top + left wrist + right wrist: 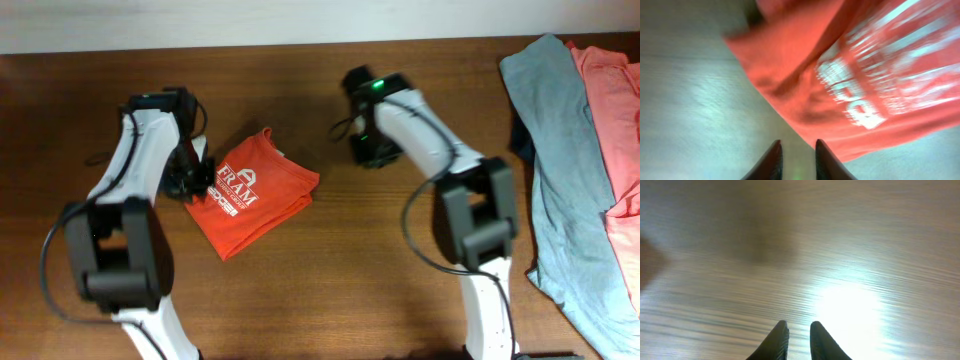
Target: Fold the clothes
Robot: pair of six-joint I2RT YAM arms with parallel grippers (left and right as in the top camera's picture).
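The orange shirt (255, 195) looks folded; my left fingers (771, 162) beside it and right fingers (779, 340) off to its right are barely parted and empty; the left ones should next grip the orange shirt.

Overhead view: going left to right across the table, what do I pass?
Left arm → folded orange-red T-shirt → right arm → grey T-shirt → salmon-pink T-shirt.
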